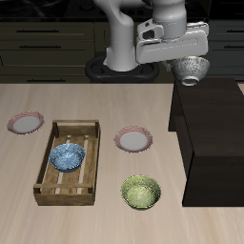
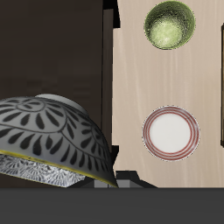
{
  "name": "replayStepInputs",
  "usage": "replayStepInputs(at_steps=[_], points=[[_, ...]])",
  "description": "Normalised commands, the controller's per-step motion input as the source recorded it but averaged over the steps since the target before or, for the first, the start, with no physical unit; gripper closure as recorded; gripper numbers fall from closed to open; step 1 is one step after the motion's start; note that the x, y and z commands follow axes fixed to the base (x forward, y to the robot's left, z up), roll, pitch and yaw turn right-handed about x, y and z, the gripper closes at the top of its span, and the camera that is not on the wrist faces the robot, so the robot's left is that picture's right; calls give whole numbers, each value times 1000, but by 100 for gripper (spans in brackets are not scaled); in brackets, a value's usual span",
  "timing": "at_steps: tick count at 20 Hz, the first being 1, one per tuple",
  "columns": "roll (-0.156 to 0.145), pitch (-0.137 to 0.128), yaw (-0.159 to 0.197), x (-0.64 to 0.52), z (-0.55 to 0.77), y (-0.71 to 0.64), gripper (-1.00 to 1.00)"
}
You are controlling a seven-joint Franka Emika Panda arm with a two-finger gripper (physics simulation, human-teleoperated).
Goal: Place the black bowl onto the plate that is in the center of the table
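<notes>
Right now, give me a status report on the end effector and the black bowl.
End effector shut on black bowl, held above dark cabinet. Center plate bare. Nothing blocking.

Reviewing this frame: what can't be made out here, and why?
- Gripper fingers: exterior view, too small to tell whether they clamp the black bowl; wrist view, not visible.
- Black bowl's inside: wrist view, mostly hidden by its own outer wall.
- Wooden tray: wrist view, all but a sliver cut off by the right frame edge.

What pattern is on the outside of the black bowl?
Dark leaf-like marks on grey, clearest in the wrist view: the black bowl.
</notes>
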Motion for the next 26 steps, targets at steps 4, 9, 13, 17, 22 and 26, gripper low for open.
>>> replayStepInputs(at_steps=[4,9,13,17,22,26], points=[[-63,-32,-33,-185,14,-845,100],[-80,1,-6,5,-221,-678,100],[-75,14,-20,8,-198,-435,100],[-67,31,-15,51,-309,-469,100],[-45,33,-12,56,-342,-277,100],[-42,46,38,75,-548,-101,100]])
